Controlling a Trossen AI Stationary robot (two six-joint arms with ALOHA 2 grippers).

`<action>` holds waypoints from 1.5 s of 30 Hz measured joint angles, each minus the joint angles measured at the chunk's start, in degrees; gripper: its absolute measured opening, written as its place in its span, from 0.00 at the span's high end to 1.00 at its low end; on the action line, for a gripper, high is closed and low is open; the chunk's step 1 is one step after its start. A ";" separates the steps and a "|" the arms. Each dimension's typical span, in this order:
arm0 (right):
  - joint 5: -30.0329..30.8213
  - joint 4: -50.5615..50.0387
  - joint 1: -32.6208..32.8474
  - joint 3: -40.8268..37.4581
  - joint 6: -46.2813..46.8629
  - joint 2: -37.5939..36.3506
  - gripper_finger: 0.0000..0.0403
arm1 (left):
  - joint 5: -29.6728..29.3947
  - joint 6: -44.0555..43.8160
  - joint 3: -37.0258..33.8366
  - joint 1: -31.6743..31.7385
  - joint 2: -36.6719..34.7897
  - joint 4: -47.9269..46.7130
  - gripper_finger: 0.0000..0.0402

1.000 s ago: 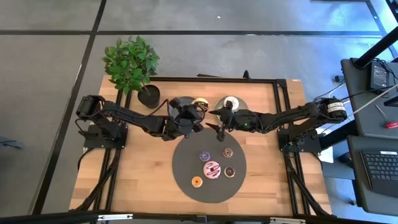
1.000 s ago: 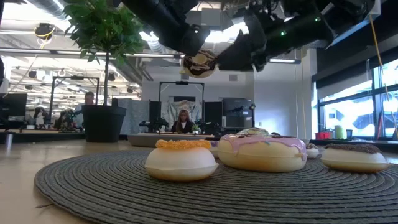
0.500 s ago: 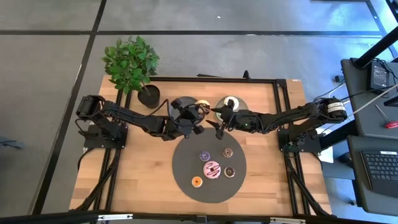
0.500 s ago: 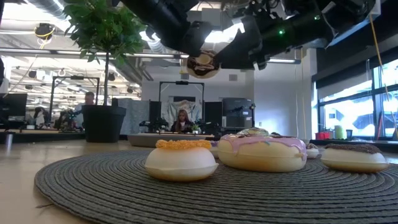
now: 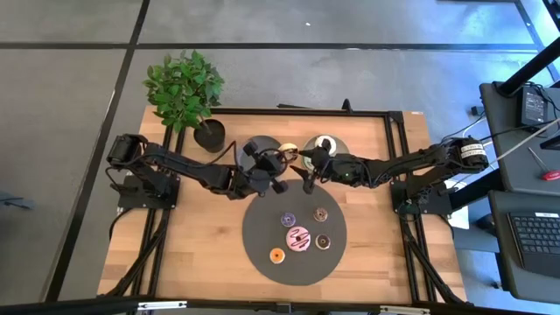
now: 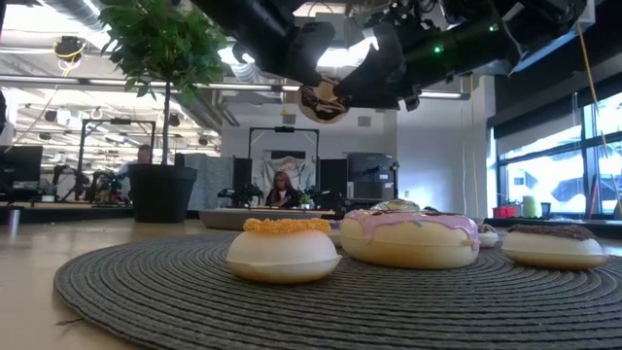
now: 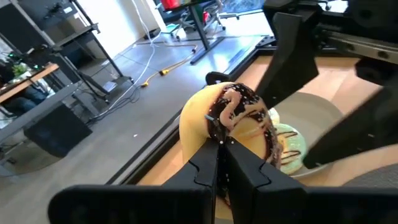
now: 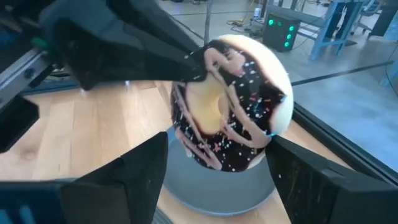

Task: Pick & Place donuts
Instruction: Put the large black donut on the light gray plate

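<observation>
Donuts were spread over three places on the wooden table [image 5: 192,236]. On the large dark round mat [image 5: 262,227], near the table's front edge, five were laid: a purple-iced donut [image 5: 288,220], a brown-iced donut [image 5: 320,214], a larger pink-iced donut [image 5: 300,238], a dark chocolate donut [image 5: 323,242] and an orange-iced donut [image 5: 276,255]. A potted plant [image 5: 185,92] was stood at the far left corner of the table. Two small grey plates were set just beyond the mat: the left grey plate [image 5: 259,142] was partly covered by the left arm, and on the right grey plate [image 5: 336,143] a pale green-iced donut [image 5: 325,142] was seen lying flat.

A seventh, the chocolate-drizzled donut [image 5: 284,152], was held in the air between the two plates, clear of the table. It was gripped on edge by the left gripper [image 5: 273,164], whose two fingers were pressed together on its rim in the left wrist view [image 7: 222,163]. The right gripper [image 5: 308,163] was placed just beside it, with its fingers spread wide on either side of the donut in the right wrist view [image 8: 227,102] and not touching it. In the low view the donut [image 6: 325,100] was seen hanging high above the mat, between the two dark grippers.
</observation>
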 joint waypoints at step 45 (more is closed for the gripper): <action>2.52 -4.75 -0.47 0.11 1.50 -1.20 0.96 | 0.96 2.86 0.00 -2.41 -0.28 0.13 0.67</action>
